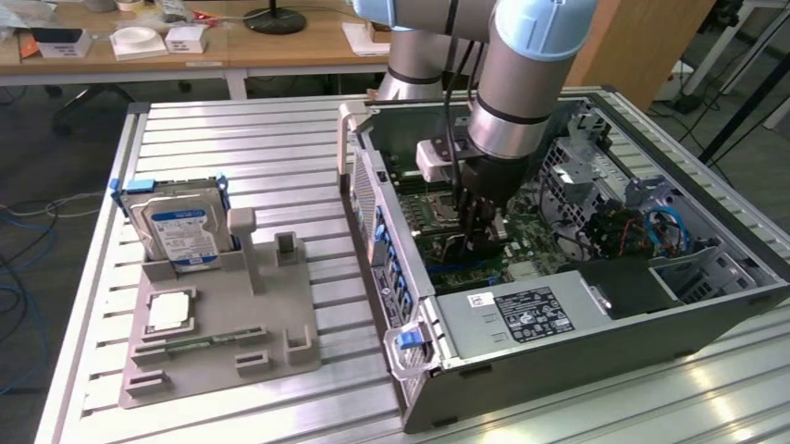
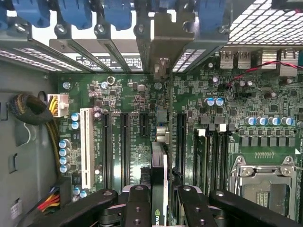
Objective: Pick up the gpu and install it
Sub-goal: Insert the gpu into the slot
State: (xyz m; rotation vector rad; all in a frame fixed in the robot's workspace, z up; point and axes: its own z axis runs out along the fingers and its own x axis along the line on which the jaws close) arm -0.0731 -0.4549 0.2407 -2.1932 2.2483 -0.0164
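Gpu (image 2: 158,165) edge-on between the fingers, tool (image 2: 160,201) clamped on it, over motherboard (image 2: 128,142) slots

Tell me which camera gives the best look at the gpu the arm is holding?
The wrist view: the gpu stands edge-on between the jaws of the gripper, its bracket reaching the case's rear slots, above the motherboard. In the exterior view the card is a dark shape low inside the case, mostly hidden by the arm.
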